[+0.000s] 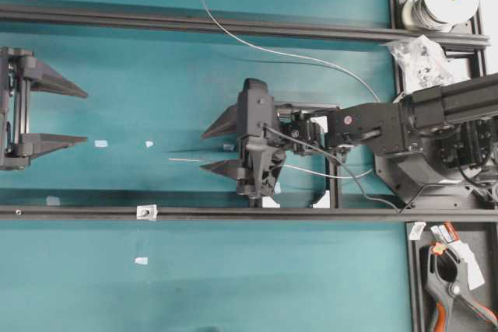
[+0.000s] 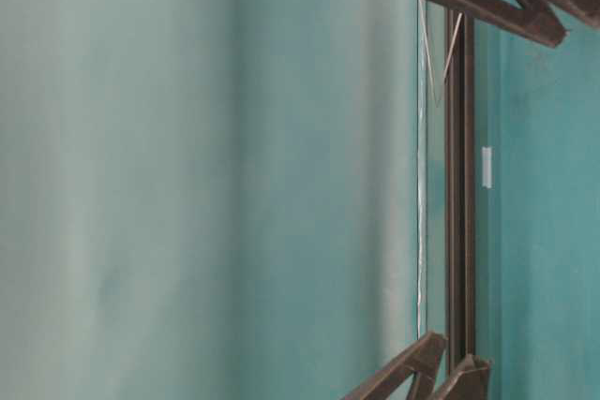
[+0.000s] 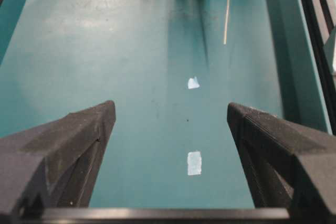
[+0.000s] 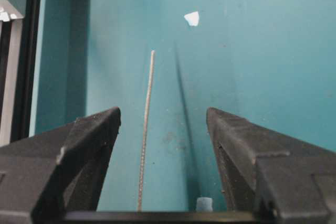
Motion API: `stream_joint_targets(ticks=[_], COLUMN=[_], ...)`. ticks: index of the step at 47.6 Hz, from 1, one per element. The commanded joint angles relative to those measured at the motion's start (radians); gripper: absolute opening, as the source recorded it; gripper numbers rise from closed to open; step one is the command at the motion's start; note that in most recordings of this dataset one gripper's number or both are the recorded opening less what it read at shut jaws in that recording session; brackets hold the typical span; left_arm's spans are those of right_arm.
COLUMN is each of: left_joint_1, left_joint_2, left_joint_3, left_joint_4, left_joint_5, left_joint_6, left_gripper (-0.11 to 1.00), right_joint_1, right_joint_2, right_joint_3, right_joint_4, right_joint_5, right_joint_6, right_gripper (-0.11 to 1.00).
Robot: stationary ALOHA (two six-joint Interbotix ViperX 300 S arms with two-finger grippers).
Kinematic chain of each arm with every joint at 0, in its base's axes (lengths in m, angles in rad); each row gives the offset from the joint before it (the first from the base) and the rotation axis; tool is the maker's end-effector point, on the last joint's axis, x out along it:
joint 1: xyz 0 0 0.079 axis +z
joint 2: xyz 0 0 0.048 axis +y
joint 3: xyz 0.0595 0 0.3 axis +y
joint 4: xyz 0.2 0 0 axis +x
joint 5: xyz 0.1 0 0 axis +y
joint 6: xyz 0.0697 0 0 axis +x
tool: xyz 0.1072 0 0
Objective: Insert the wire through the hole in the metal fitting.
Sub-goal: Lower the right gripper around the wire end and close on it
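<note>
Both claws gape, grasping nothing — the wire (image 4: 145, 129) lies between the right claw's (image 1: 220, 145) fingers; left claw (image 1: 74, 114) well apart.

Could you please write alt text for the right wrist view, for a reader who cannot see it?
The right hand stands open over the teal table, with the thin wire running lengthwise between its fingers, touching neither. A white tape scrap lies beyond the wire's tip.

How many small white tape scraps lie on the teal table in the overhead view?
4 clearly: one scrap near the left gripper, one farther right, one by the lower rail, one below it. The right arm may hide more.
</note>
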Motion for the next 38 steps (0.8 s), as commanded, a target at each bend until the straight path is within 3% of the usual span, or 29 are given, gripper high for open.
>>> stream_joint_targets(ticks=[1, 17, 38], left_joint_1=[0.002, 0.002, 0.002], left_joint_2=[-0.006, -0.006, -0.008], left_joint_3=[-0.017, -0.015, -0.012], left_joint_4=[0.003, 0.003, 0.003], left_joint_5=[-0.006, -0.005, -0.005], left_joint_6=[0.0, -0.002, -0.002], left_gripper=[0.83, 0.83, 0.83], right_joint_1=[0.005, 0.005, 0.006], right_joint_2=[0.002, 0.034, 0.055], right_joint_3=[-0.031, -0.061, -0.066], right_joint_4=[0.002, 0.002, 0.002], right_joint_5=[0.008, 0.02, 0.02], right_joint_6=[0.002, 0.002, 0.003], right_gripper=[0.75, 0.65, 0.65])
